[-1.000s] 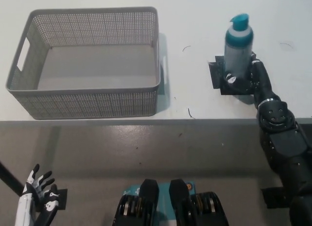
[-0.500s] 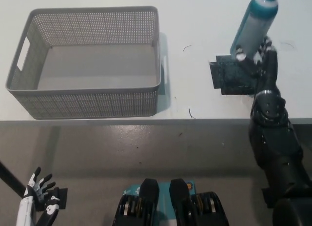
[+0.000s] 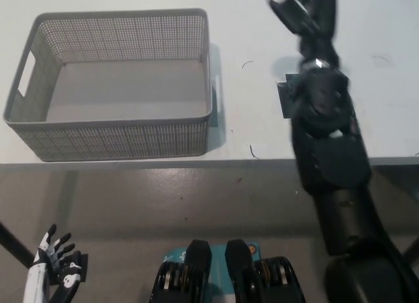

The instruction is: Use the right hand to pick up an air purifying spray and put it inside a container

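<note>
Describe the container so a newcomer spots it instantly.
On the white table, look to the left half near the front edge. The container is a grey rectangular basket with perforated mesh walls and a handle slot in its short side, lying empty; it is the only open-topped thing there.

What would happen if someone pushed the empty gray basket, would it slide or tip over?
Probably slide: the basket is empty with holey walls, so it looks light. Tipping seems unlikely, since it is wide and low. It sits near the front edge of the table, so a push that way might drop it.
</note>
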Controlling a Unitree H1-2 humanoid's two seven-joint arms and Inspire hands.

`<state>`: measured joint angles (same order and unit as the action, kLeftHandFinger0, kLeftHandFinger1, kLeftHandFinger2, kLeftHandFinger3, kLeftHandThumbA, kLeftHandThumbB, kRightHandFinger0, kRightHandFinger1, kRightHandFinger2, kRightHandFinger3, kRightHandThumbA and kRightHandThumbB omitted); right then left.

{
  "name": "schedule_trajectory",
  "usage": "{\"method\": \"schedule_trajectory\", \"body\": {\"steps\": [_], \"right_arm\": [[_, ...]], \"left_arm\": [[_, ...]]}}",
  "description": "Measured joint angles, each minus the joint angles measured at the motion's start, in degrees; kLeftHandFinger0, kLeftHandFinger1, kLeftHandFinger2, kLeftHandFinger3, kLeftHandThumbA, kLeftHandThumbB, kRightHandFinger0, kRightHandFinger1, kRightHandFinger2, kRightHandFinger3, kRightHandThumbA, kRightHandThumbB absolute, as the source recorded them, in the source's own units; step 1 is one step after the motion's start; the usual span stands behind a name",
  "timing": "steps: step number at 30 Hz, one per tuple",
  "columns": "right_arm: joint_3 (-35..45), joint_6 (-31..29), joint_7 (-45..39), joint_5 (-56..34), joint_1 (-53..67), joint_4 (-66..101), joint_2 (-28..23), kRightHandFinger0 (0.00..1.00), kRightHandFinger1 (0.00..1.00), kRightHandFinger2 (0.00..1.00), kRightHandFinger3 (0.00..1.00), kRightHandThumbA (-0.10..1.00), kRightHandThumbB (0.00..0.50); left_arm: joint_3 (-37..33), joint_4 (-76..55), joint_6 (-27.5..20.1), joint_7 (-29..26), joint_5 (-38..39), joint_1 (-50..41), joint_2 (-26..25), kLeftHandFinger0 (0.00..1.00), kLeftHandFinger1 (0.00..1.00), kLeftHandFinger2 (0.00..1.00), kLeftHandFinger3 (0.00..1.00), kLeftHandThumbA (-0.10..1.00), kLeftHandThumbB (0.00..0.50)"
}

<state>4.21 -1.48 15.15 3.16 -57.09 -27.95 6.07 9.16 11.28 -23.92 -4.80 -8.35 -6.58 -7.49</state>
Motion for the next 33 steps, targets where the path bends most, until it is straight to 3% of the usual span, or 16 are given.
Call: {"method": "schedule_trajectory", "body": {"steps": [4, 7, 8, 12, 15, 16, 18, 20, 24, 25, 26, 28, 29, 30, 31, 33], "right_arm": [[-3.6, 1.3, -0.9, 0.3, -3.7, -0.1, 3.5, 0.32, 0.33, 0.41, 0.36, -0.10, 0.414], [-6.2, 1.9, -1.1, 0.8, -4.4, -1.5, 6.5, 0.42, 0.37, 0.41, 0.37, -0.10, 0.410], [-6.7, 1.9, -1.1, 1.0, -4.3, -2.8, 7.0, 0.34, 0.35, 0.42, 0.38, -0.10, 0.405], [-9.1, 1.7, -1.2, 1.8, -3.3, -9.8, 9.0, 0.32, 0.36, 0.45, 0.40, -0.10, 0.395], [-9.6, 0.9, -1.1, 2.3, -2.0, -15.7, 9.4, 0.32, 0.37, 0.44, 0.40, -0.10, 0.403], [-9.6, 0.8, -1.1, 2.3, -1.9, -16.1, 9.4, 0.37, 0.38, 0.43, 0.40, -0.10, 0.406], [-9.8, 0.2, -0.7, 2.7, -0.8, -19.5, 9.3, 0.76, 0.58, 0.49, 0.41, -0.10, 0.399], [-9.9, -0.2, -0.5, 2.9, -0.1, -21.2, 9.2, 0.63, 0.50, 0.46, 0.41, -0.10, 0.396], [-9.9, -2.5, -0.3, 3.0, -0.3, -23.1, 9.3, 0.55, 0.46, 0.44, 0.41, -0.10, 0.395], [-9.9, -3.1, -0.2, 3.1, -0.3, -23.4, 9.3, 0.61, 0.46, 0.44, 0.42, -0.10, 0.398], [-9.9, -3.5, -0.2, 3.1, -0.3, -23.6, 9.3, 1.00, 0.52, 0.44, 0.42, -0.10, 0.400], [-10.0, -4.7, -0.1, 3.2, -0.3, -24.1, 9.2, 1.00, 0.55, 0.46, 0.44, -0.10, 0.409], [-10.0, -5.2, -0.1, 3.3, -0.3, -24.5, 9.2, 0.95, 0.61, 0.59, 0.60, -0.10, 0.426], [-10.0, -5.9, -0.1, 3.4, -0.3, -25.0, 9.1, 0.95, 0.77, 0.94, 1.00, 0.00, 0.485], [-10.0, -6.3, -0.1, 3.4, -0.3, -25.2, 9.1, 1.00, 1.00, 1.00, 1.00, 0.14, 0.499], [-10.2, -6.9, -0.9, 3.3, -0.3, -25.5, 8.9, 1.00, 1.00, 1.00, 1.00, 0.28, 0.500]], "left_arm": [[-0.6, -0.1, 0.1, 0.0, -0.7, 0.1, 0.0, 0.82, 0.84, 0.88, 1.00, 0.59, 0.295], [-1.1, -0.3, 0.1, 0.1, -0.4, 0.2, 0.0, 0.79, 0.83, 0.87, 1.00, 0.56, 0.304], [-1.3, -0.3, 0.1, 0.1, -0.3, 0.3, 0.0, 0.79, 0.84, 0.89, 1.00, 0.59, 0.311], [-1.7, -0.4, 0.1, 0.2, 0.1, 0.6, 0.0, 0.81, 0.85, 0.89, 1.00, 0.66, 0.341], [-2.0, -0.7, 0.4, 0.2, 0.1, 0.7, 0.0, 0.78, 0.82, 0.85, 1.00, 0.61, 0.333], [-2.0, -0.7, 0.4, 0.1, 0.1, 0.7, 0.0, 0.77, 0.82, 0.85, 1.00, 0.58, 0.331], [-2.0, -1.0, 0.4, 0.1, -0.1, 0.8, -0.1, 0.76, 0.81, 0.84, 1.00, 0.55, 0.319], [-2.0, -1.4, 0.4, 0.1, 0.0, 0.9, -0.1, 0.76, 0.82, 0.84, 1.00, 0.51, 0.269], [-2.1, -1.6, 0.5, 0.1, 0.1, 1.4, -0.1, 0.76, 0.82, 0.84, 1.00, 0.50, 0.271], [-2.1, -1.6, 0.5, 0.1, 0.2, 1.4, -0.1, 0.75, 0.81, 0.84, 1.00, 0.51, 0.278], [-2.1, -1.6, 0.5, 0.1, 0.2, 1.4, -0.1, 0.75, 0.81, 0.84, 1.00, 0.55, 0.288], [-2.1, -1.6, 0.5, 0.1, 0.2, 1.4, -0.1, 0.74, 0.80, 0.83, 1.00, 0.56, 0.286], [-2.1, -1.6, 0.5, 0.1, 0.3, 1.4, -0.1, 0.74, 0.80, 0.83, 1.00, 0.55, 0.275], [-2.1, -1.6, 0.5, 0.1, 0.2, 1.4, -0.1, 0.74, 0.80, 0.83, 1.00, 0.55, 0.284], [-2.1, -1.6, 0.5, 0.1, 0.2, 1.4, -0.1, 0.75, 0.81, 0.84, 1.00, 0.56, 0.278], [-2.1, -1.6, 0.5, 0.1, 0.2, 1.4, -0.1, 0.75, 0.81, 0.84, 1.00, 0.55, 0.282]]}}
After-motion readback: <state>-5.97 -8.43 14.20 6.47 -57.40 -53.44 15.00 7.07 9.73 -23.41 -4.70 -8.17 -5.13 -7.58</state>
